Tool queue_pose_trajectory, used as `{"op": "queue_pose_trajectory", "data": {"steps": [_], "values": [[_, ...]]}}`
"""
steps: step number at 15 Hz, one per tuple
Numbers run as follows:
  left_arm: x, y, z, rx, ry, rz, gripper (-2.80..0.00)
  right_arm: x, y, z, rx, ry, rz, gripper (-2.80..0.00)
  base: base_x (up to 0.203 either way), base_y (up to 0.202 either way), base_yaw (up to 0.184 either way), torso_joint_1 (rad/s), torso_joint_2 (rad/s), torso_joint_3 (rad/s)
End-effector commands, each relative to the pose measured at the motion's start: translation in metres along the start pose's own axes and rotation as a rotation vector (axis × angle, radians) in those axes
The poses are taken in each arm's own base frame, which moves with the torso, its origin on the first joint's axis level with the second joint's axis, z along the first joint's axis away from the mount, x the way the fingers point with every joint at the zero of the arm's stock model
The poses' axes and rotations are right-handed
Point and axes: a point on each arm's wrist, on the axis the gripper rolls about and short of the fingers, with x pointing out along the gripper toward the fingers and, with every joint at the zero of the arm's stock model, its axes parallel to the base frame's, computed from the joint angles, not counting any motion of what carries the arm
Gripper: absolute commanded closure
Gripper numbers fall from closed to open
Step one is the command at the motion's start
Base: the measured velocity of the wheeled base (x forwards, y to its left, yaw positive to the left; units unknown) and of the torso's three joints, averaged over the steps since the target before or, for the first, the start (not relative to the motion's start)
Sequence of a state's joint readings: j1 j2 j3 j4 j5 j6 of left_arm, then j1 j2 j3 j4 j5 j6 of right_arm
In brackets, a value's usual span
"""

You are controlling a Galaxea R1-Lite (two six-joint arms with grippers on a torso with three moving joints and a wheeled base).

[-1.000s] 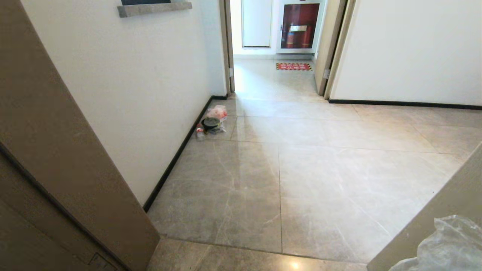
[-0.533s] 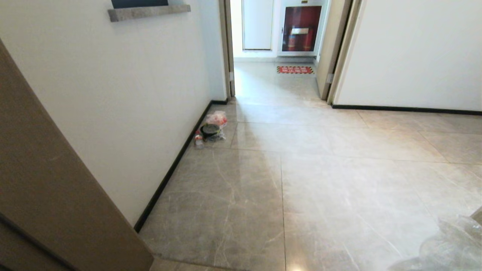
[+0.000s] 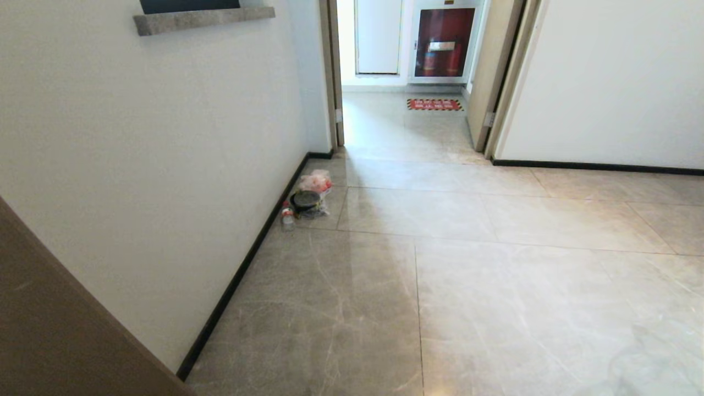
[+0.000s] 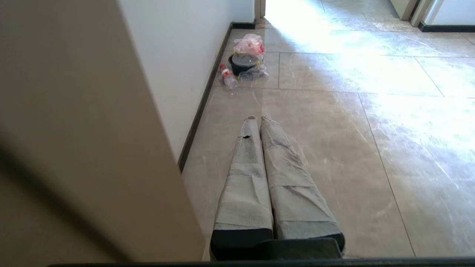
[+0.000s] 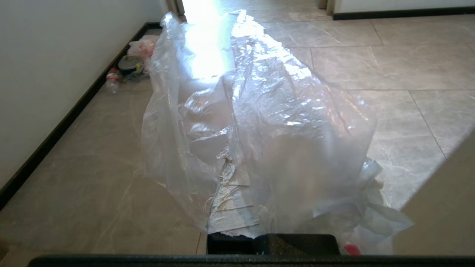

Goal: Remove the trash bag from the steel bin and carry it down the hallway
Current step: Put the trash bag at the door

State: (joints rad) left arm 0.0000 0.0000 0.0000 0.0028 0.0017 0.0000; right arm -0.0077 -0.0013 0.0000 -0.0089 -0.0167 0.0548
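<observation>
The trash bag [image 5: 259, 111], thin clear crinkled plastic, billows over my right gripper [image 5: 230, 159], which is shut on it. One taped finger [image 5: 228, 200] shows through the plastic, and a red scrap lies low in the bag. My left gripper [image 4: 257, 119] is shut and empty, held level above the hallway floor [image 3: 467, 275] of grey marbled tiles. In the head view neither arm shows, and only a faint trace of the bag shows at the lower right. The steel bin is out of view.
By the left wall's dark skirting lie a pinkish-red knotted bag [image 3: 316, 180], a black round tub [image 3: 305, 201] and a small bottle [image 3: 286, 216]. A brown door panel [image 3: 55, 330] stands close on my left. Ahead are an open doorway [image 3: 407, 126] and a red mat [image 3: 434, 104].
The whole head view has shifted as the robot advanced. The brown panels at left and right slid outward, and the bag at the lower right has nearly left the picture.
</observation>
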Motion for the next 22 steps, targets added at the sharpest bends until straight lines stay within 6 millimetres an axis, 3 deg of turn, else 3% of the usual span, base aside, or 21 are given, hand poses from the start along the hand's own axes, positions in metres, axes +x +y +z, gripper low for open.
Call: {"op": "queue_pose_trajectory", "data": {"steps": [1,22], "values": [[0.0000,0.0000,0.0000,-0.002,0.000,0.000,0.00,0.0002,-0.0001,-0.0004,0.000,0.002,0.001,0.00,0.191,0.000,0.001,0.002,0.00,0.002],[0.0000,0.0000,0.0000,-0.002,0.000,0.001,0.00,0.0002,0.0000,-0.0004,0.000,0.003,0.000,0.00,0.195,0.000,0.001,0.002,0.00,0.003]]}}
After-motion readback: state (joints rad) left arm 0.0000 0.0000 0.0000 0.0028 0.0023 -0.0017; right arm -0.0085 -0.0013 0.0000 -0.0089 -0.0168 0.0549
